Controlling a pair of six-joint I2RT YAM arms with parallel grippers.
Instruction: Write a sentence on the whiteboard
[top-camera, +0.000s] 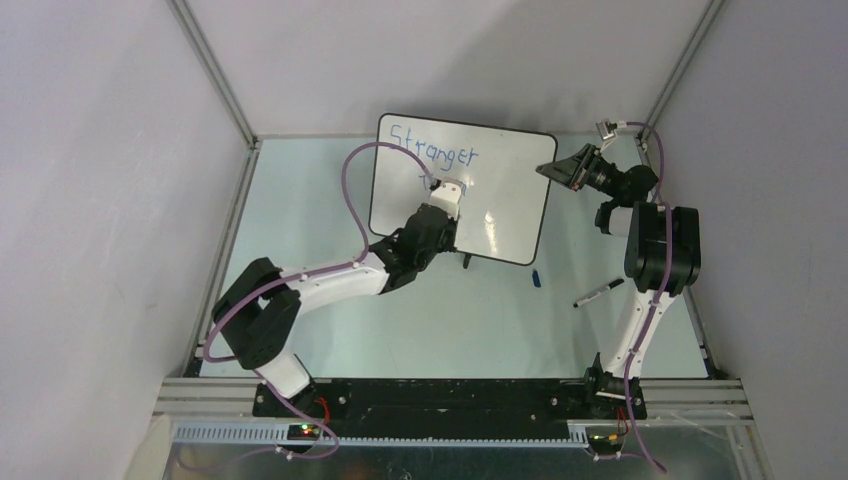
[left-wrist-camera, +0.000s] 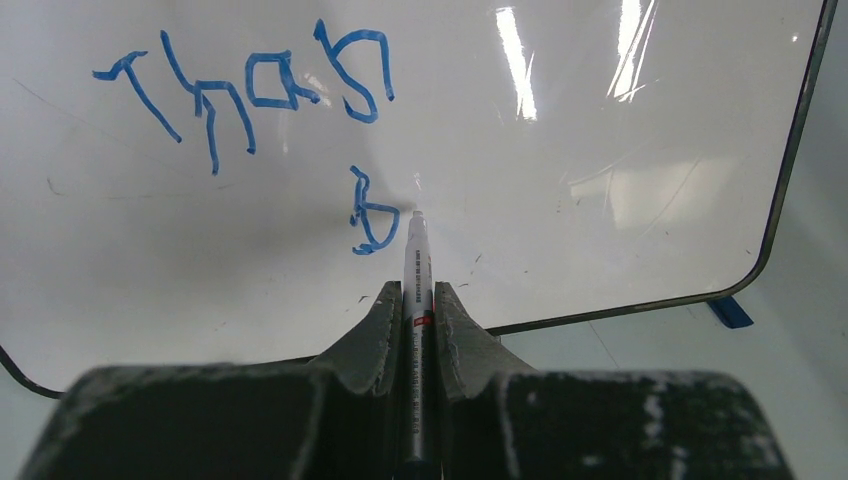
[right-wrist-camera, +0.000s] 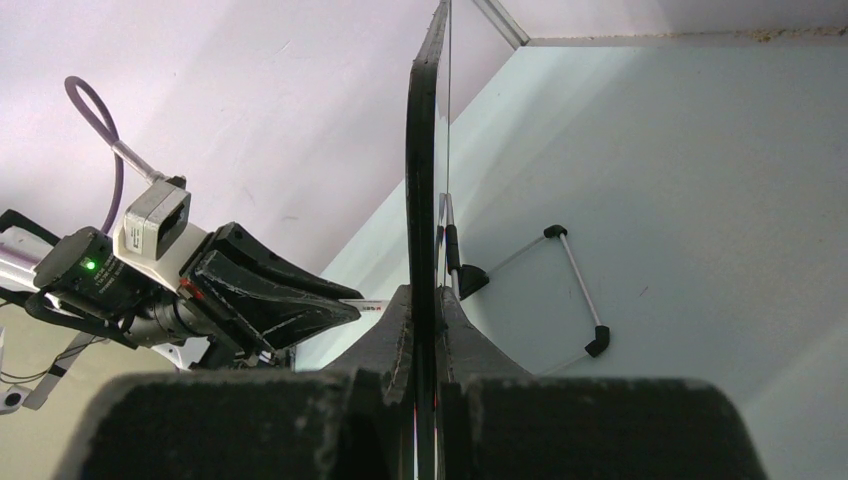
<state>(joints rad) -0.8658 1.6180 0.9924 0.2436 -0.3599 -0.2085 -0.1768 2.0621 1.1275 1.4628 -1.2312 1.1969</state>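
Fingers (left-wrist-camera: 375, 335) of the left gripper (left-wrist-camera: 414, 292) are pressed shut around a slim white marker pen with a red band (left-wrist-camera: 417, 262). Its tip meets the large glossy white whiteboard with a thin black rim (top-camera: 500, 200) just right of a small blue squiggle (left-wrist-camera: 370, 215). The blue handwritten sentence (top-camera: 435, 148) starts with "Stranger" along the board's top edge. In the left wrist view the word "Than" (left-wrist-camera: 250, 85) sits above the squiggle. The board stands propped on the pale green tabletop (top-camera: 290, 200), towards its far side. The right gripper (right-wrist-camera: 425, 298) is clamped on the board's right edge, one finger on each side of the rim. Near the right arm, a white loose marker (top-camera: 598, 292) and a small blue cap (top-camera: 536, 278) lie apart on the table.
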